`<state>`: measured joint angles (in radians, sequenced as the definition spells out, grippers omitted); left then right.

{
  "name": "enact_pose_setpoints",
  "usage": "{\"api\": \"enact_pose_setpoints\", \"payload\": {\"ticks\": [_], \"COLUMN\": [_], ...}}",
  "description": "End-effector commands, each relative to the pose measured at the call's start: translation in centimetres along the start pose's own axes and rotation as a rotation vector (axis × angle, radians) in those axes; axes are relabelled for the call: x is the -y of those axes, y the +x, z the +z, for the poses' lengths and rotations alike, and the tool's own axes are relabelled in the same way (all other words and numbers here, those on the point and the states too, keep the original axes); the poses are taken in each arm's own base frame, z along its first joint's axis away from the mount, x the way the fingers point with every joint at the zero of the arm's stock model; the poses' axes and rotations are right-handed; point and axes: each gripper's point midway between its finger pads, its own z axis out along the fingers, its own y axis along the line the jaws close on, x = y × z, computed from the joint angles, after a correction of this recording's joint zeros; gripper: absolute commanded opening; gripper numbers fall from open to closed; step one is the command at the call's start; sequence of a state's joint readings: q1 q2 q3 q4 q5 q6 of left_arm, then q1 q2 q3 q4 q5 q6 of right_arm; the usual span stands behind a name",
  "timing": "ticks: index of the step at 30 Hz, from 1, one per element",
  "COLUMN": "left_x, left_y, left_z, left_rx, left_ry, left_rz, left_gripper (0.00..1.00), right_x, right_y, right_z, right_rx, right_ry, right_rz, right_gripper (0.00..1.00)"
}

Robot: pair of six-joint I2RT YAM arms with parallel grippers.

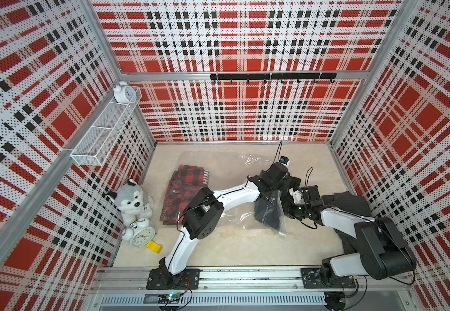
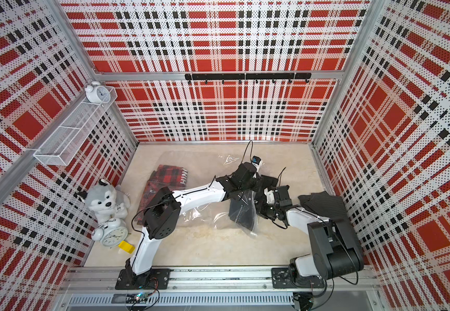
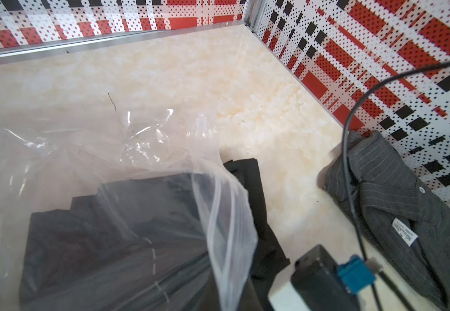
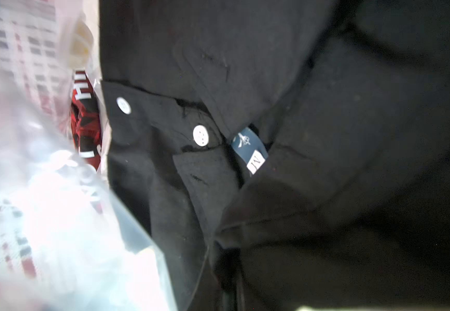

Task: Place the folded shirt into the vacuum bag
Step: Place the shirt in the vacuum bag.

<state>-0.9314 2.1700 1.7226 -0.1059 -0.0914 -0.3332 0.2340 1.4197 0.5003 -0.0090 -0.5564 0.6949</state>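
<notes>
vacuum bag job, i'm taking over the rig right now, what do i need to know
Left tool: shut, apparently holding up the rim of the bag.
Right tool: shut at the black shirt; whether it pinches cloth is hidden.
The bag lies mid-table, mouth toward the right arm.
The plaid shirt appears deep inside.
The black shirt sits partly in the mouth, its rear part outside.
The grey shirt lies on the table under the right arm.
Done: plaid shirt bagged, black shirt started.
Left: push the black shirt fully in; the grey one probably follows.
</notes>
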Motion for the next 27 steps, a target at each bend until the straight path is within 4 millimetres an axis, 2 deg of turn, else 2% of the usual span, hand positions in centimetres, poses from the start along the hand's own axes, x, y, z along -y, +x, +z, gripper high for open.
{"api": "enact_pose_setpoints", "payload": {"ticks": [1,6,9,14,19,21,23,27], "left_x": [2.0,1.4,1.0,1.6,2.6,2.7,3.0,3.6], "left_y": [-2.1,-1.0,0.0,1.7,3.0,3.2,2.9,2.3], "left_z": [-1.6,-1.3,-1.3,-1.7,-2.3,-2.6,-3.2,-5.9], "left_rx": [0.059,0.039,0.024,-0.001,-0.013,-0.013,-0.003,0.012], "left_ry": [0.047,0.033,0.027,0.029,0.02,0.012,0.002,-0.052], "left_rz": [0.001,0.001,-0.003,0.005,0.02,0.024,0.027,0.054], "left_gripper": [0.0,0.0,0.0,0.0,0.03,0.13,0.36,0.62], "right_x": [-1.0,0.6,0.3,-0.1,-0.7,-0.8,-0.6,-0.5], "right_y": [0.7,0.2,-0.2,-1.4,-1.6,-1.2,-0.8,-0.5], "right_z": [0.2,-1.7,-2.9,-4.6,-4.6,-4.1,-3.8,-3.5], "right_rx": [-0.009,0.059,0.095,0.143,0.138,0.124,0.111,0.1], "right_ry": [-0.048,0.065,0.045,0.018,-0.05,-0.081,-0.089,-0.101], "right_rz": [-0.013,-0.026,-0.011,0.003,0.021,0.032,0.041,0.045], "right_gripper": [0.0,0.0,0.0,0.0,0.0,0.0,0.0,0.0]}}
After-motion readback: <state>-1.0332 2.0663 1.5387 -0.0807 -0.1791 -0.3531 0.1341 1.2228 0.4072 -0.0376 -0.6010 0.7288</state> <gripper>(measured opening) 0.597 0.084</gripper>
